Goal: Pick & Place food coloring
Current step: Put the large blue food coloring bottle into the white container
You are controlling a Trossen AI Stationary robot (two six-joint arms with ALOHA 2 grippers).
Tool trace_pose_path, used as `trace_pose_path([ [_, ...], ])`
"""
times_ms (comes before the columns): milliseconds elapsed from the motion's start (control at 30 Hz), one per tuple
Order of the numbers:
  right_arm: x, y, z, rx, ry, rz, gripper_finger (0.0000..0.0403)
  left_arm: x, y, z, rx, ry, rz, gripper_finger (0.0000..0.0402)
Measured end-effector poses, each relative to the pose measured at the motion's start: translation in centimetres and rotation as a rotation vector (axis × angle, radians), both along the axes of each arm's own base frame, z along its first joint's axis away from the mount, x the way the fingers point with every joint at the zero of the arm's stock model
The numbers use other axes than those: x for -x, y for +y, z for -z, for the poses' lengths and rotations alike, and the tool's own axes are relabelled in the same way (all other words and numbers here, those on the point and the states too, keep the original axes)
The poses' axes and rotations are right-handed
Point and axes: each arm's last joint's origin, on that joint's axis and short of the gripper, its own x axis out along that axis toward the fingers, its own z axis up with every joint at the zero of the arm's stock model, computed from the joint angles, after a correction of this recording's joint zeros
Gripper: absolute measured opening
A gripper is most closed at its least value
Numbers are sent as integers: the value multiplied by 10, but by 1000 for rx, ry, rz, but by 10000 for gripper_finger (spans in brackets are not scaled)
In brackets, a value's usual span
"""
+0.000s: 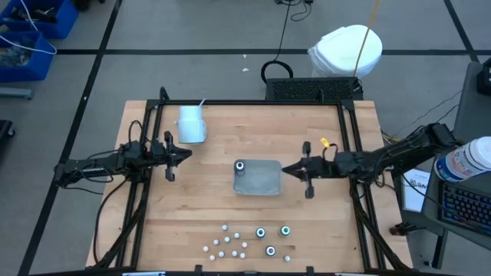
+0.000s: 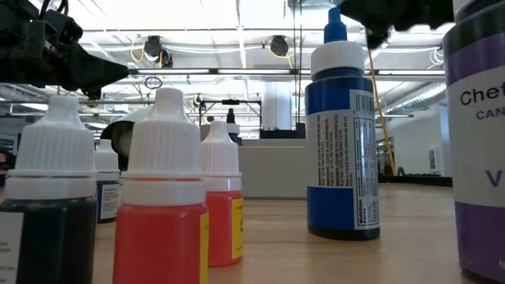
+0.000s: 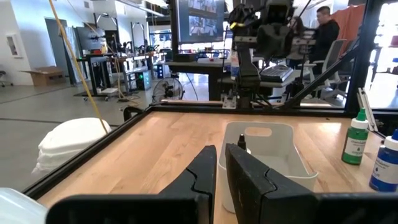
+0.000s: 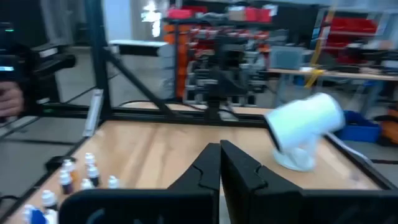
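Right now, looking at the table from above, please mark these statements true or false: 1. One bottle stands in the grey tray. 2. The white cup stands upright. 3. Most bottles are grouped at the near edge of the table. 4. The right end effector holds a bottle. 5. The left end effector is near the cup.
1. True: one dark food coloring bottle stands in a corner of the grey tray.
2. False: the white cup lies tipped on its side.
3. True: the other bottles cluster there.
4. False: the right end effector is shut on nothing, beside the tray.
5. True: the left end effector waits just below the cup.
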Motion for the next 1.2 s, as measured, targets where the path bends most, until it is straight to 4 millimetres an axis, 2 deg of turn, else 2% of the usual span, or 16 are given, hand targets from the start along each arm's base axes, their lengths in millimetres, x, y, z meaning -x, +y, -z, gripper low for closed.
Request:
trace_pose_path([
  [133,20,-7,15,-9,-3,31,1,0,0,-1,-1,-6,0,42],
  [267,33,-9,30,-15,-3,-21,0,0,0,-1,0,-6,-8,42],
  [700,54,-13,58,-7,-158,-42,0,0,1,0,19,-1,-43,42],
  [867,56,-14,56,-46,-200,-45,0,0,1,1,23,6,-43,42],
  [1200,68,-20,48,5,-227,26,0,0,1,2,16,21,-44,42],
])
